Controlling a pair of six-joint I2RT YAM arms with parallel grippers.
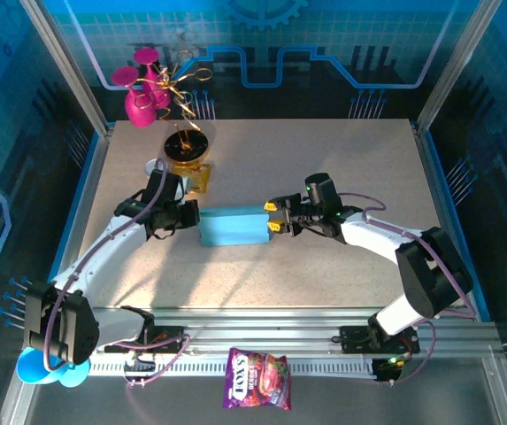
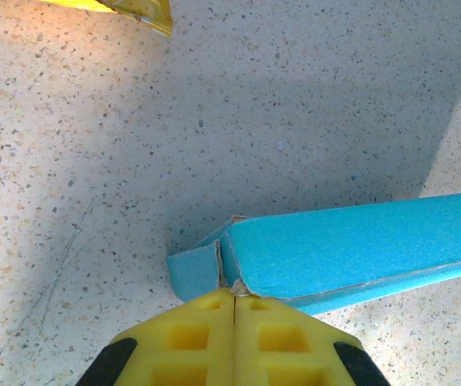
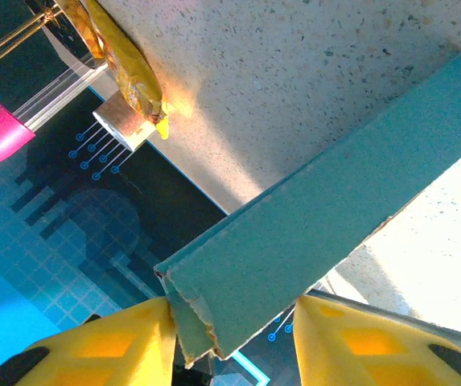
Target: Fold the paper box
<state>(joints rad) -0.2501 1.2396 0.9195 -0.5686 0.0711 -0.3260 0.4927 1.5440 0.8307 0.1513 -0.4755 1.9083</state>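
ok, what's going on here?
Two arms are working on the paper box, a shallow light-blue shape held up above the middle of the table. The left gripper has its jaws shut, tips against the box's left end; I cannot tell whether it pinches any cardboard. The right gripper straddles the opposite end, jaws open, one on each side. The fold does not look finished.

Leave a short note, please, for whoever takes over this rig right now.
The left gripper is shut, its tips at the left-end corner of the paper box; I cannot tell whether a thin flap is pinched.
The right gripper is open, one finger on each side of the box's right end.
The box is held up above mid-table, between the arms.
Done: it is folded into a shallow rectangular body.
Left: a corner flap at the left end stands loose; the ends probably need tucking.
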